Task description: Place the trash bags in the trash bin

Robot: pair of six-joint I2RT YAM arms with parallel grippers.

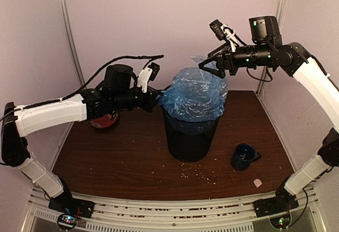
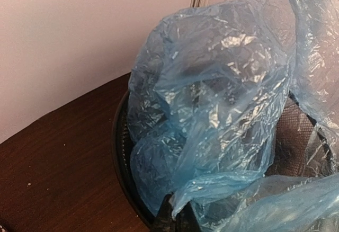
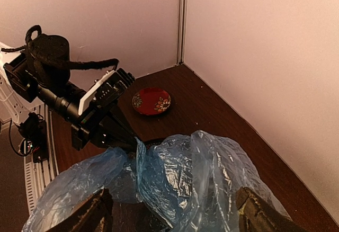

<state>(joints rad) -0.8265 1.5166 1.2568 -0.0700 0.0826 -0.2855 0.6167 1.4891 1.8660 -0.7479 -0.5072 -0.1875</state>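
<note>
The light-blue trash bag (image 1: 194, 95) bulges out of the top of the black mesh trash bin (image 1: 189, 139) at the table's middle. My left gripper (image 1: 158, 97) is shut on the bag's left edge at the bin's rim; in the left wrist view its fingertips (image 2: 170, 219) pinch a fold of the bag (image 2: 212, 99) above the bin's rim (image 2: 117, 147). My right gripper (image 1: 208, 65) is open and empty above the bag's back right. In the right wrist view its fingers (image 3: 95, 211) spread wide over the bag (image 3: 196, 174).
A dark blue mug (image 1: 244, 157) stands right of the bin. A red patterned saucer (image 1: 105, 121) lies at the back left, also in the right wrist view (image 3: 151, 101). Crumbs (image 1: 198, 172) are scattered in front of the bin. Walls close the back and sides.
</note>
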